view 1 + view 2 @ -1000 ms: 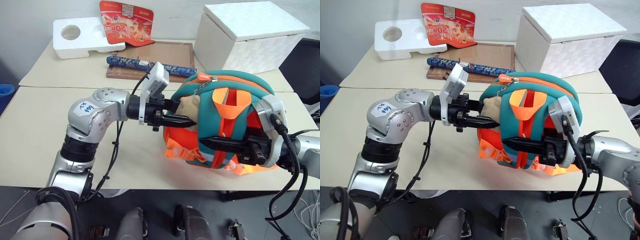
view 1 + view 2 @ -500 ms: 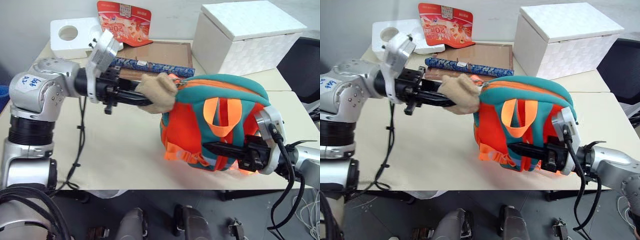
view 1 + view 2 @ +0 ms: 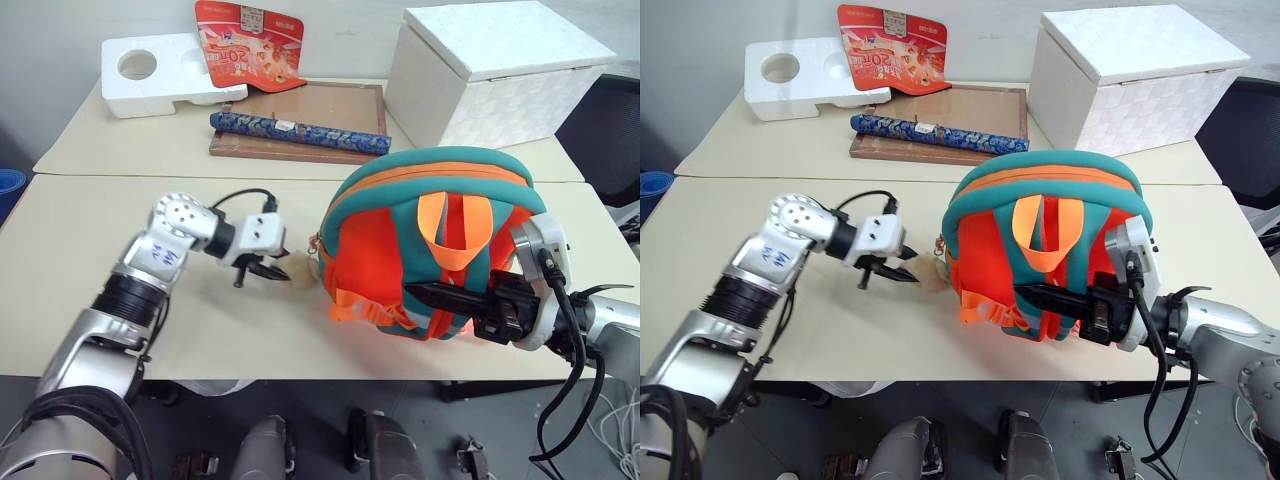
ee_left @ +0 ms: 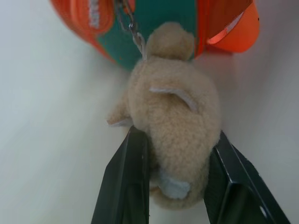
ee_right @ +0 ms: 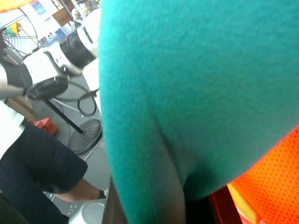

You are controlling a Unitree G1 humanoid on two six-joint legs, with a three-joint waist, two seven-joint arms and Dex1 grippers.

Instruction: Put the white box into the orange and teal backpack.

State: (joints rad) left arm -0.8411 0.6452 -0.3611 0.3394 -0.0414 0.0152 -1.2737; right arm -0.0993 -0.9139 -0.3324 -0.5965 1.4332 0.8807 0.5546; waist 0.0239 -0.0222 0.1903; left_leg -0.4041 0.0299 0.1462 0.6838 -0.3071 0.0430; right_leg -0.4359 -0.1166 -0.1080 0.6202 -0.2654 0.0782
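The right gripper (image 3: 425,293) is clamped shut on the orange and teal backpack (image 3: 430,215) by the table's near edge (image 3: 300,372). The plush toy (image 4: 175,126) is pinched by the left gripper (image 3: 272,272) on open tabletop. The white box sits at the far right; clutter lines the far edge.

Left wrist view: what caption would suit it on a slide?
The left gripper, its jaws closed on the tan plush toy that hangs by a chain from the orange and teal backpack.
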